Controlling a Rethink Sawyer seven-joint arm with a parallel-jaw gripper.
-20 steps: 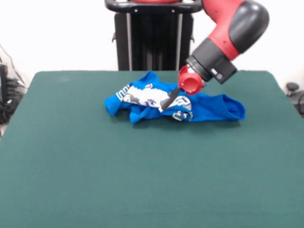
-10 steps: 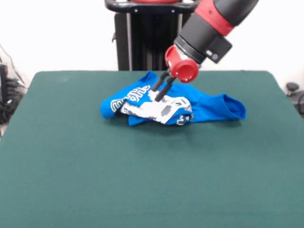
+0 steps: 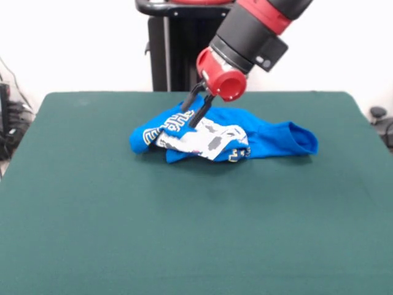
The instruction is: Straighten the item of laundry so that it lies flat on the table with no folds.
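Observation:
The item of laundry (image 3: 270, 138), a bright blue T-shirt with white pixel graphic and yellow-outlined lettering, lies crumpled in a heap on the far middle of the green table (image 3: 184, 233). Its printed part is folded over on the left, and a plain blue part stretches out to the right. My gripper (image 3: 189, 117) hangs over the heap's upper left part, tilted down to the left. It is open, with its two black fingers (image 3: 199, 115) apart and nothing between them. Whether the tips touch the cloth I cannot tell.
A black stand (image 3: 184, 49) rises behind the table's far edge. Dark cables and gear (image 3: 9, 126) sit past the left edge, and a small dark object (image 3: 379, 115) sits past the right edge.
My gripper has risen and shifted left. The printed fold has settled flatter and further left on the heap.

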